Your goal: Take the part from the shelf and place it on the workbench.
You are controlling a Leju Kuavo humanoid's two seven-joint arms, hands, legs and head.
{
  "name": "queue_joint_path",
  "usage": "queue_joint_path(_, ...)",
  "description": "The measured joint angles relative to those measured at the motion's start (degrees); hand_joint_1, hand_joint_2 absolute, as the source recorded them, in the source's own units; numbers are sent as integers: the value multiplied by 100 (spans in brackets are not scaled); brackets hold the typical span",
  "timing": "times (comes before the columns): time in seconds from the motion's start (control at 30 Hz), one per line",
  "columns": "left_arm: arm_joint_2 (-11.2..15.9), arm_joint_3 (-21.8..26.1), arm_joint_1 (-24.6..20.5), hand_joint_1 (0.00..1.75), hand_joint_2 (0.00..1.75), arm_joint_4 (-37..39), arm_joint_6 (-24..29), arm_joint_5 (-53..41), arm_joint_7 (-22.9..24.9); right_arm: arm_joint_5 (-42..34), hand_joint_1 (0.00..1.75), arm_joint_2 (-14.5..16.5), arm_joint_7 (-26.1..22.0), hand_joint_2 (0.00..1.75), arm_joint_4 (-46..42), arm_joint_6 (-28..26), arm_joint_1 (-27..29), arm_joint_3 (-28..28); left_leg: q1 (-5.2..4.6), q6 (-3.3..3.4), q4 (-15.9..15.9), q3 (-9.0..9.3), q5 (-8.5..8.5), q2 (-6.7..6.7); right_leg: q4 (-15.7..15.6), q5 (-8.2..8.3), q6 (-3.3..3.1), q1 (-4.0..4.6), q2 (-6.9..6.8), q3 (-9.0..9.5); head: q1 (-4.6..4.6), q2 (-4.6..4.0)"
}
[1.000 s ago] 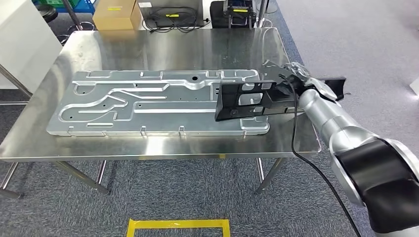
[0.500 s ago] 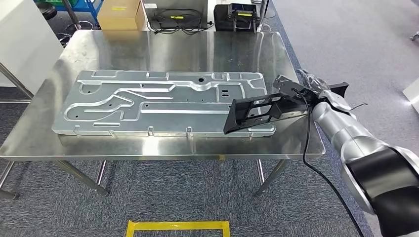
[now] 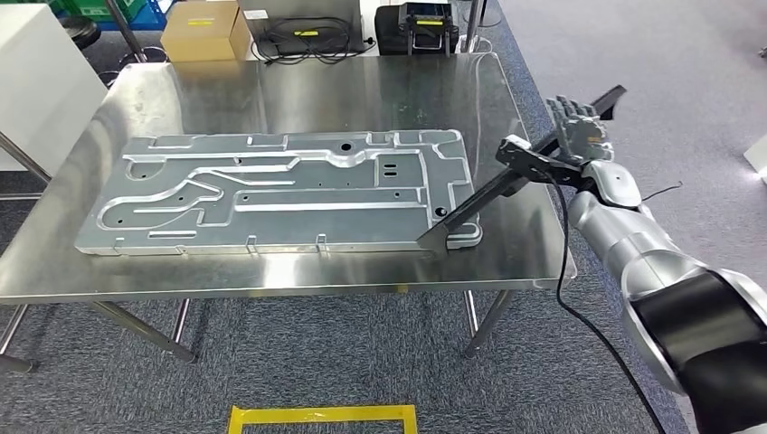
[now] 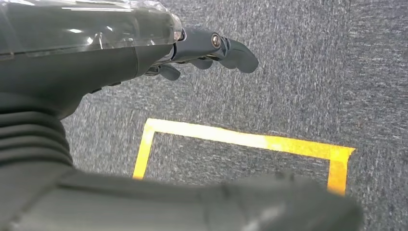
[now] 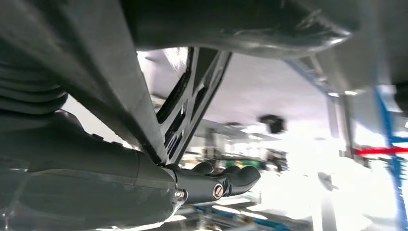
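At the upper left of the head view, behind the steel bench [image 3: 298, 262], a cardboard box [image 3: 197, 29] sits, with a coil of black cables [image 3: 312, 38] and a black device [image 3: 416, 25] further right along the far edge. Across the middle of the bench lies a long grey metal panel [image 3: 271, 194] with raised channels, flat on the surface. At its right end the black part [image 3: 479, 201] leans steeply: its lower end touches the panel's near right corner, while its upper end rises to the right, past the bench's edge. There the right hand [image 3: 579, 145] grasps it near the upper end, fingers raised upright in front of the bar; the right wrist view shows the part's open lattice [image 5: 190, 103] running along the palm. The silver right arm [image 3: 651, 262] enters from the lower right. At the bottom centre, yellow tape [image 3: 321, 413] marks the carpet. In the left wrist view the left hand [image 4: 192, 48] hangs over that tape [image 4: 240, 139], fingers loosely curled, holding nothing.
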Motion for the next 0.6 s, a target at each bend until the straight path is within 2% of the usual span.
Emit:
queue_joint_path(0.03,16,-33,-2,0,0,0,14,-10,14,-60,0,28,-120,0,-14,-47,-4,-18,-3,25,-297,137,188,0,9,-6,0,12,6,5,0,0)
queue_joint_path(0.1,59,-91,-5,0,0,2,28,-29,40,-178,0,80,-302,0,-49,-123,-27,-84,-24,95,-1122,518,543,6,29,-24,14,38,9,3,1,0)
queue_joint_path(0.13,78,-113,-5,0,0,3,32,-31,49,-214,0,97,-357,0,-62,-148,-46,-117,-38,124,-1412,652,635,8,37,-28,32,49,7,-4,1,0)
queue_joint_path(0.17,93,-131,-3,0,0,4,34,-33,53,-234,0,111,-378,0,-69,-162,-62,-141,-51,143,-1552,713,655,6,40,-30,53,55,1,-13,2,0)
queue_joint_path(0.23,112,-166,11,0,0,4,39,-34,55,-249,0,128,-396,0,-78,-173,-81,-176,-53,174,-1596,728,661,-3,33,-23,109,61,-8,-17,1,0)
queue_joint_path(0.3,119,-195,15,0,0,5,42,-34,55,-252,0,141,-404,0,-90,-177,-95,-214,-28,230,-1653,747,698,-5,134,-114,167,52,-6,-56,2,0)
queue_joint_path(0.37,119,-212,7,0,0,5,45,-36,56,-255,0,144,-410,0,-97,-180,-122,-236,-8,273,-1695,759,724,-3,634,-412,221,26,-2,-283,2,0)
queue_joint_path(0.43,119,-216,8,0,0,4,54,-34,57,-258,0,145,-437,0,-96,-192,-130,-249,-5,286,-1696,756,724,-3,1385,-726,272,-9,-4,-646,2,0)
queue_joint_path(0.47,119,-217,11,0,0,4,63,-29,57,-252,0,149,-462,0,-95,-198,-129,-258,-4,284,-1692,757,721,-4,1609,-765,292,-28,-6,-764,2,0)
queue_joint_path(0.5,119,-217,15,0,0,5,76,-16,56,-229,0,156,-485,0,-95,-202,-137,-269,-1,277,-1684,757,715,-6,1622,-691,307,-48,-8,-785,2,0)
queue_joint_path(0.53,119,-217,20,0,0,5,90,1,55,-186,0,167,-483,0,-95,-182,-164,-279,2,264,-1669,759,704,-7,1408,-519,316,-68,-9,-696,2,0)
queue_joint_path(0.6,119,-217,25,0,0,7,107,32,38,-81,0,195,-270,0,-88,123,-281,-290,-3,216,-1625,755,666,-9,647,-132,318,-90,-11,-342,2,0)
